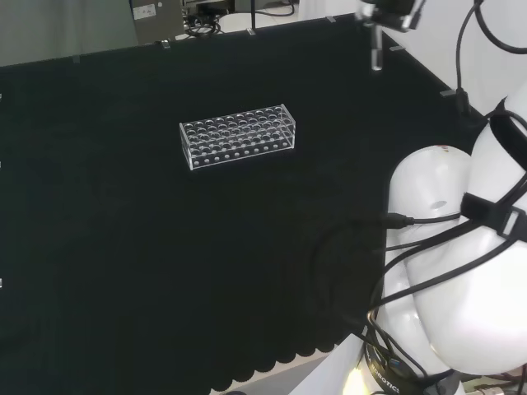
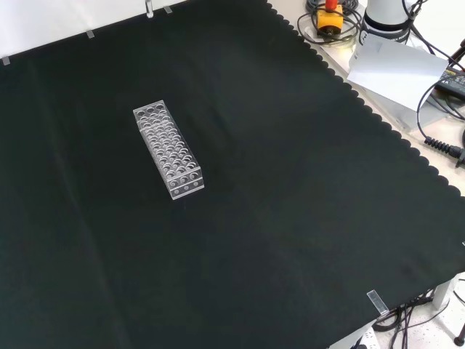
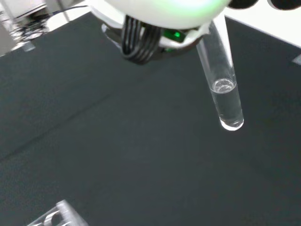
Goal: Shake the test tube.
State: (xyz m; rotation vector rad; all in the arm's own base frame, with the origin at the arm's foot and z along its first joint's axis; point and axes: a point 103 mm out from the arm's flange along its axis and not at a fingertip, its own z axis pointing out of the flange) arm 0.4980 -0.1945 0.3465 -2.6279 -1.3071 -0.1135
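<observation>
Hanging high above the far right edge of the black cloth (image 1: pixel 123 247) in the head view, hand (image 1: pixel 394 16) with test tube (image 1: pixel 375 51) below it, finger state impossible to tell, little clear liquid inside, clear rack (image 1: pixel 237 137) well apart, toward the far middle.

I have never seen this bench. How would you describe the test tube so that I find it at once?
Start at the black cloth in the head view and go to its far right corner. There a slim clear test tube hangs high above it, under the hand. Unlike the clear rack resting mid-cloth, it is lifted, with some clear liquid at its rounded bottom.
</observation>
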